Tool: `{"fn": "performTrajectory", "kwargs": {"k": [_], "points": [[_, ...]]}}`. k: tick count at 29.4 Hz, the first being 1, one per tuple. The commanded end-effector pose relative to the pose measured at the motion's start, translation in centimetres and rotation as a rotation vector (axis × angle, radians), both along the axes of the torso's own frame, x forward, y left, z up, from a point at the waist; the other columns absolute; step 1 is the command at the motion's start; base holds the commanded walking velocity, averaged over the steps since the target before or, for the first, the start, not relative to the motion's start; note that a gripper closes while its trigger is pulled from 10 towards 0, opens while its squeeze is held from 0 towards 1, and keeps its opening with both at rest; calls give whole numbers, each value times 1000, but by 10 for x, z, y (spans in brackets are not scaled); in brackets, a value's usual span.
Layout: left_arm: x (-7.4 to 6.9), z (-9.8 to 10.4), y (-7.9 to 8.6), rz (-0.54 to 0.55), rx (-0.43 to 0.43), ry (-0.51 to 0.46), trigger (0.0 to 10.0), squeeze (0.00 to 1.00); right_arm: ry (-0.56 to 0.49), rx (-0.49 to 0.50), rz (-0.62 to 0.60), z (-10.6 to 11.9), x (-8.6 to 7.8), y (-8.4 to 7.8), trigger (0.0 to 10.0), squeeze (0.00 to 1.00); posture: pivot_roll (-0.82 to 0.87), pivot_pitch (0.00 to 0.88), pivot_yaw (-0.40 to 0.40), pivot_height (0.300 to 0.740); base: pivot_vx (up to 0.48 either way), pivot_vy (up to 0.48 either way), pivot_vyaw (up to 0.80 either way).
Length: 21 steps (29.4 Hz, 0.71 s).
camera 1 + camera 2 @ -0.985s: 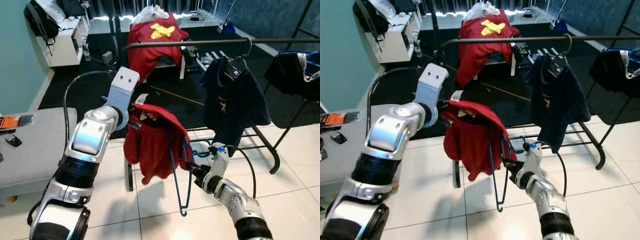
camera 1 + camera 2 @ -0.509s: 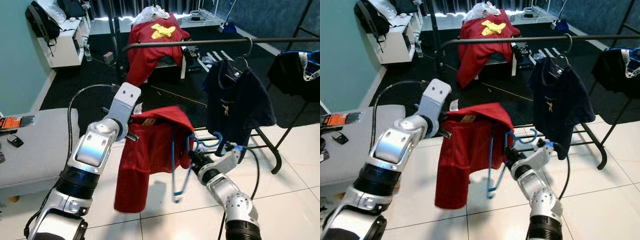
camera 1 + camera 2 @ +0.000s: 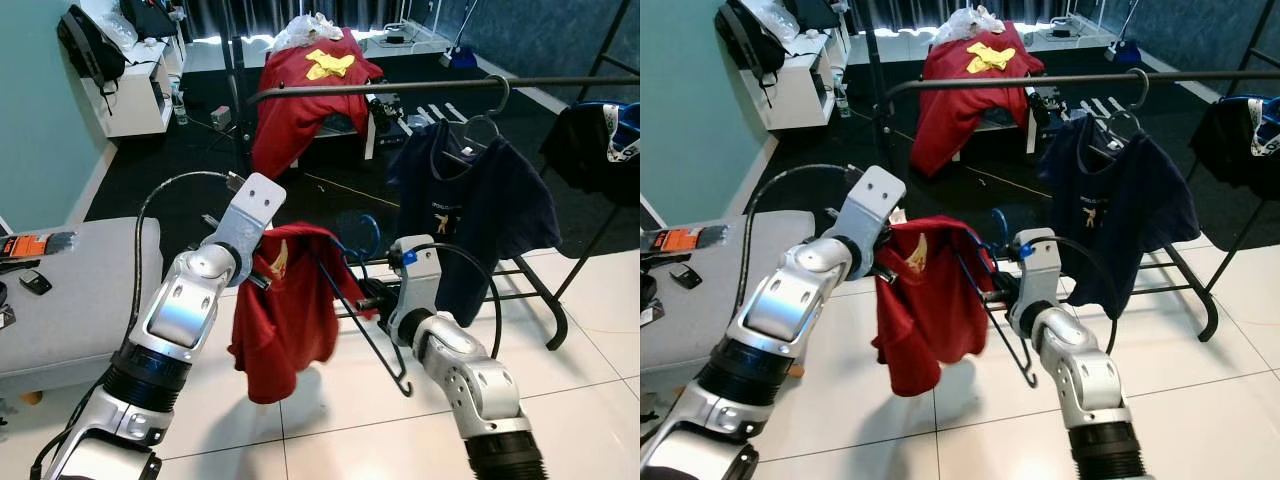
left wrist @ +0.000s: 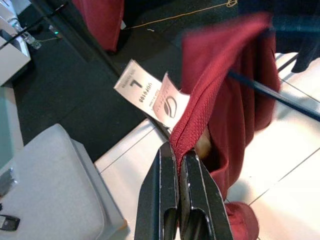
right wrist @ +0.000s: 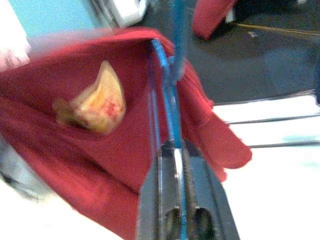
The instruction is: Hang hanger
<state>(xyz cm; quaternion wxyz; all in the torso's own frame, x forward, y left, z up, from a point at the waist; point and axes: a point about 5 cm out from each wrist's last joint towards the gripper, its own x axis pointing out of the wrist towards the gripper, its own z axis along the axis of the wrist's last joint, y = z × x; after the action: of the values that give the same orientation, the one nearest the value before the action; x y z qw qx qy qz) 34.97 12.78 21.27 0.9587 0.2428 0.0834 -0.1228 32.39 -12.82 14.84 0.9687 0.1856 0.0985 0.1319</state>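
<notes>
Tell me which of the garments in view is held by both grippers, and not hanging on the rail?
The red shirt in front. The left gripper pinches its collar, the right gripper grips the blue hanger inside it. The navy shirt hangs on the rail; another red garment lies draped behind.

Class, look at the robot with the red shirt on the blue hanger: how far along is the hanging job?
Done: the red shirt is partly draped over the blue wire hanger. In hand: the left gripper pinches the shirt's collar and the right gripper clamps the hanger. Left: hooking it on the dark clothes rail, beside the navy shirt.
</notes>
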Motion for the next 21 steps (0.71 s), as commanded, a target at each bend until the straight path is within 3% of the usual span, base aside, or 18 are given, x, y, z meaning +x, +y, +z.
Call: {"fn": "performTrajectory", "kwargs": {"k": [1,5,7,8,10,11,14,17,21], "points": [[-1,-1,10,26,44,-18,10000,0,-17,174,-132,13,5,-17,10000,0,65,47,46,740,0,0,0],[-2,-2,14,34,53,-15,10000,0,-54,218,-272,20,9,-35,10000,0,65,49,48,740,0,0,0],[-3,-2,15,30,58,-17,10000,0,-34,323,-376,18,8,-48,10000,0,66,53,53,740,0,0,0],[-3,-2,15,30,58,-17,10000,0,-34,323,-376,18,8,-48,10000,0,66,53,53,740,0,0,0],[-3,-2,14,15,69,-22,10000,0,40,517,-417,8,8,-50,10000,0,66,55,54,740,0,0,0],[-3,-2,14,15,69,-22,10000,0,40,517,-417,8,8,-50,10000,0,66,55,54,740,0,0,0],[-4,-3,12,-19,99,-33,10000,0,119,689,-423,-1,10,-47,10000,0,68,59,55,740,0,0,0],[-5,-3,11,-39,119,-39,10000,0,133,604,-423,-3,10,-48,10000,0,69,64,55,740,0,0,0],[-8,-7,7,-89,170,-53,10000,0,130,862,-585,-5,12,-58,10000,0,72,69,56,740,0,0,0]]}}
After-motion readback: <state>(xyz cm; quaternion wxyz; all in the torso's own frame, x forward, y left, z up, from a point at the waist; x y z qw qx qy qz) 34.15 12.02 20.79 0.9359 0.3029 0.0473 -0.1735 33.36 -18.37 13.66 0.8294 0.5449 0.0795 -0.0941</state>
